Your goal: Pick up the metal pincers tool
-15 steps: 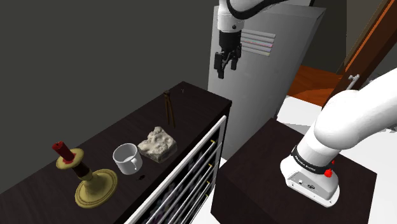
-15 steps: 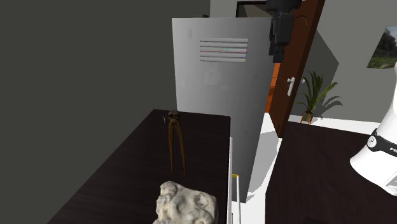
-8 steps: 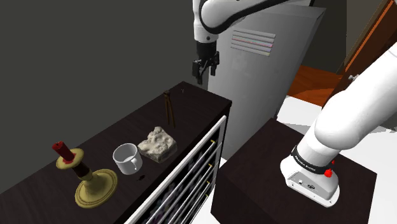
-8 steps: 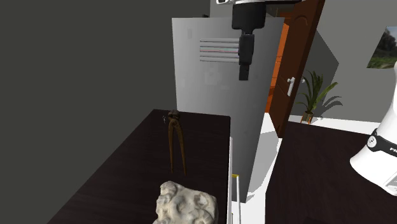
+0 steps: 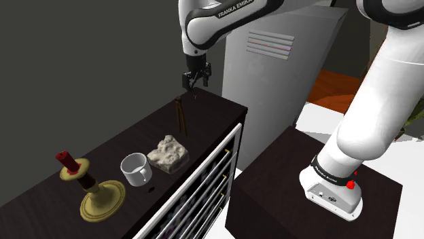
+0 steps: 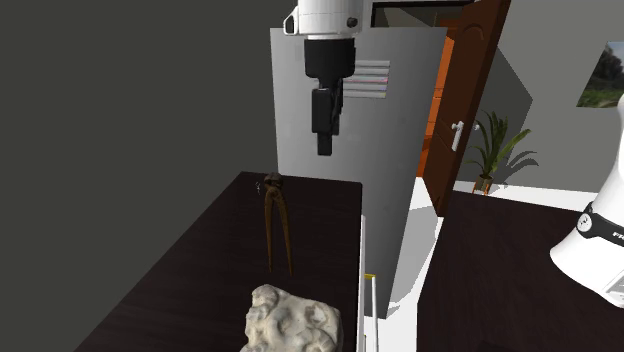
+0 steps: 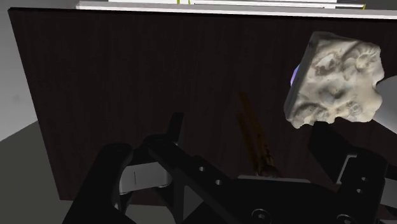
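Note:
The pincers [image 5: 180,117] are a thin, dark brown, rusty-looking tool. They lie flat near the far end of the dark table [image 5: 122,139], handles pointing toward the near end. In the second exterior view the pincers [image 6: 277,225] have their head at the far end. My gripper [image 5: 196,83] hangs above that end, pointing down and well clear of the tool. My gripper [image 6: 325,148] is a little to the right of the head there. In the wrist view the pincers [image 7: 254,137] lie below, between the open fingers of my gripper [image 7: 248,124], untouched.
A pale carved stone [image 5: 168,153] lies just beyond the handles, then a white mug [image 5: 136,168] and a brass candlestick [image 5: 95,190] with a red candle. A tall grey cabinet [image 6: 330,110] stands behind the table's far end. The stand [image 5: 292,197] sits beside the drawer front.
The gripper has swung to the shoulder view's left and come down, from in front of the grey cabinet to above the table's far end by the pincers. The pincers have not moved.

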